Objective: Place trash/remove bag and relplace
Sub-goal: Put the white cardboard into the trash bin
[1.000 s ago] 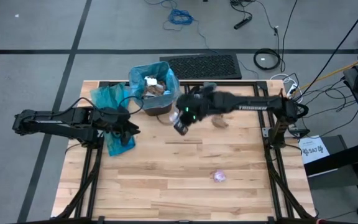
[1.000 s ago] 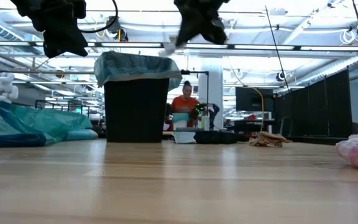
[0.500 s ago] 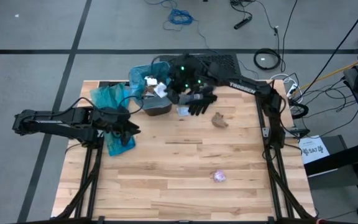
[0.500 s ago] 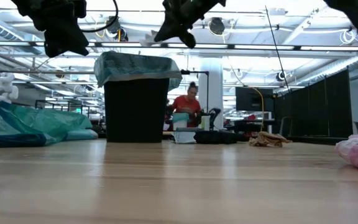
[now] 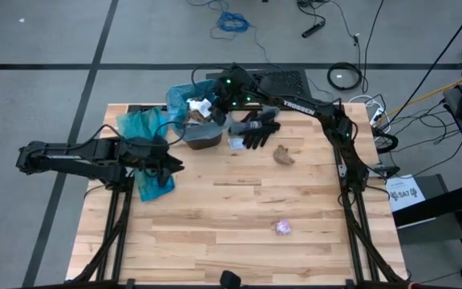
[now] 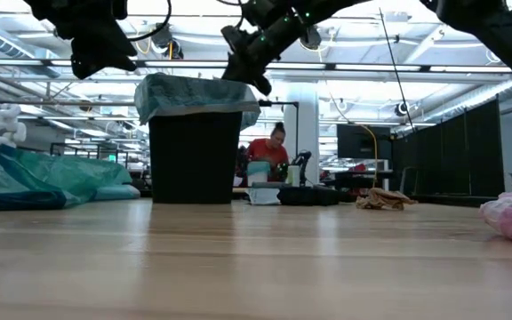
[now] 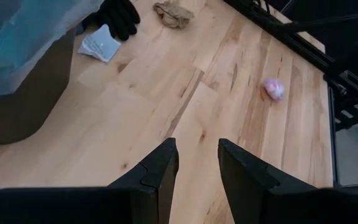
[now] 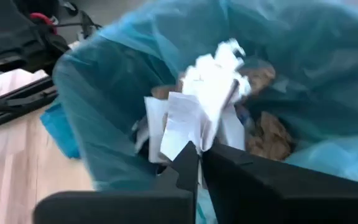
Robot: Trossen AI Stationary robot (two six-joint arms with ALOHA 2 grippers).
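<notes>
The black bin (image 5: 203, 135) stands at the table's far side, lined with a blue bag (image 8: 98, 106) that holds white and brown scraps. My right gripper (image 8: 199, 155) hangs over the bin's mouth (image 6: 198, 89), shut on a crumpled white paper (image 8: 207, 99). My left gripper (image 7: 197, 163) is open above the table, on the near-left side of the bin and next to a loose teal bag (image 5: 141, 128). A white scrap (image 5: 237, 143), a brown scrap (image 5: 283, 155) and a pink wrapper (image 5: 282, 228) lie on the wood. My right gripper pinches the white paper by its lower edge (image 8: 194, 140) between its two fingers. It comes from the table's right, slanting down over the bin. The paper is lifted clear and sticks out past the fingertips, above the scraps in the bag.
Black gloves (image 5: 257, 128) lie right of the bin, beside the white scrap. A dark keyboard (image 5: 263, 84) lies past the far edge. The near half of the table (image 5: 239, 249) holds only the pink wrapper. A person (image 6: 269, 151) sits in the room behind.
My right gripper has swung from the table's middle, right of the bin, toward the far-left, and now hangs over the bin's mouth. The white paper has come with it.
</notes>
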